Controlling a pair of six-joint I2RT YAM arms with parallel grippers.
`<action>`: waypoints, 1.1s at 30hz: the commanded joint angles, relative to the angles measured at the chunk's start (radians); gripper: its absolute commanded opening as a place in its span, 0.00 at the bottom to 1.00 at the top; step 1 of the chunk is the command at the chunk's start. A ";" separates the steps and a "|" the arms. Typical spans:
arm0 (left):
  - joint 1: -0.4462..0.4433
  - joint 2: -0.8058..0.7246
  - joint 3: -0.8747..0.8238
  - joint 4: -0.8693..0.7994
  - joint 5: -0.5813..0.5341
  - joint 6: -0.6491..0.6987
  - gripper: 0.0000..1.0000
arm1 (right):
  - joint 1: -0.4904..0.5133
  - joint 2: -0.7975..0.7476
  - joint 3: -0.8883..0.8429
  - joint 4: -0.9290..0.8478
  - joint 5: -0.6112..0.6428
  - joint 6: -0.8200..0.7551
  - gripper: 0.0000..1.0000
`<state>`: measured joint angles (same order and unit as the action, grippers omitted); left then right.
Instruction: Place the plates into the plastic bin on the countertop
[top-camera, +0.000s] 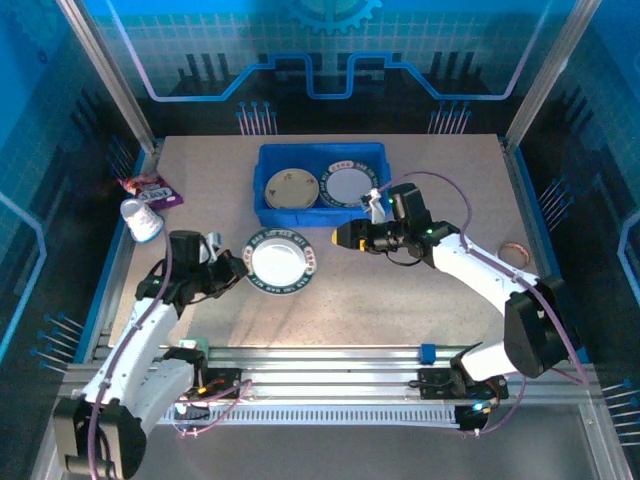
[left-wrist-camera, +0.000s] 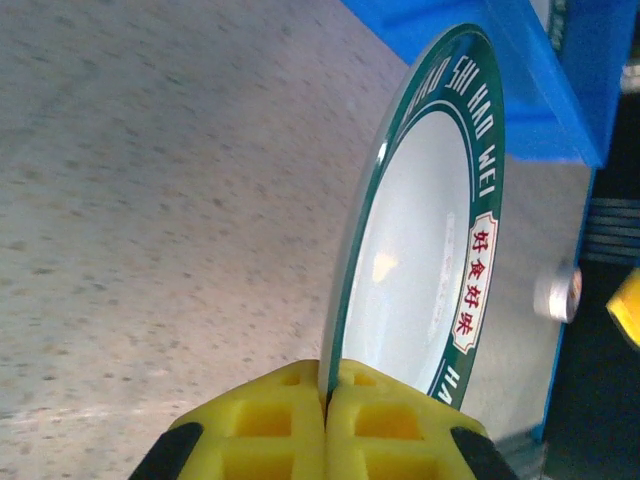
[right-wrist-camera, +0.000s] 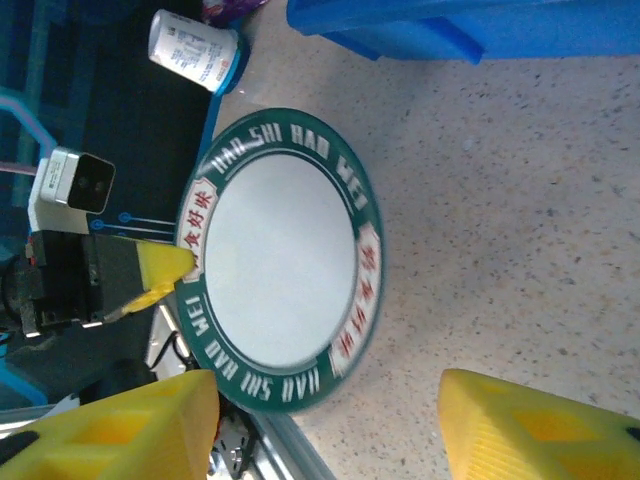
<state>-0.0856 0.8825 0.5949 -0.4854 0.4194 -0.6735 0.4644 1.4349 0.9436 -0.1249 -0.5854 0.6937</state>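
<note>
Beige speckled countertop (top-camera: 420, 300) had the green-rimmed plate (top-camera: 282, 261) around mid-frame, with the left gripper (top-camera: 232, 266) pinching its left edge. The right gripper (top-camera: 338, 237) hung just right of it, fingers spread apart. Up top-center, the blue bin (top-camera: 262, 205) held two plates (top-camera: 292, 188).

open countertop (top-camera: 400, 300) right of green-rimmed plate (top-camera: 281, 262), blue bin (top-camera: 300, 217) behind it, cup (top-camera: 142, 220) far left

Left gripper (left-wrist-camera: 326, 400) hides part of the plate (left-wrist-camera: 420, 260).
</note>
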 joint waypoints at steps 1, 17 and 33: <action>-0.085 0.037 0.067 0.088 0.059 0.009 0.00 | -0.006 0.028 -0.009 0.075 -0.064 0.049 0.62; -0.207 0.135 0.154 0.218 0.069 -0.038 0.00 | -0.012 0.051 -0.024 0.054 -0.037 0.032 0.32; -0.212 0.327 0.222 0.310 0.036 -0.051 0.00 | -0.072 0.043 -0.120 0.288 -0.179 0.208 0.00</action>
<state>-0.2859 1.1721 0.7673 -0.2268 0.4530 -0.7105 0.4065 1.4796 0.8310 0.0696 -0.6956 0.8742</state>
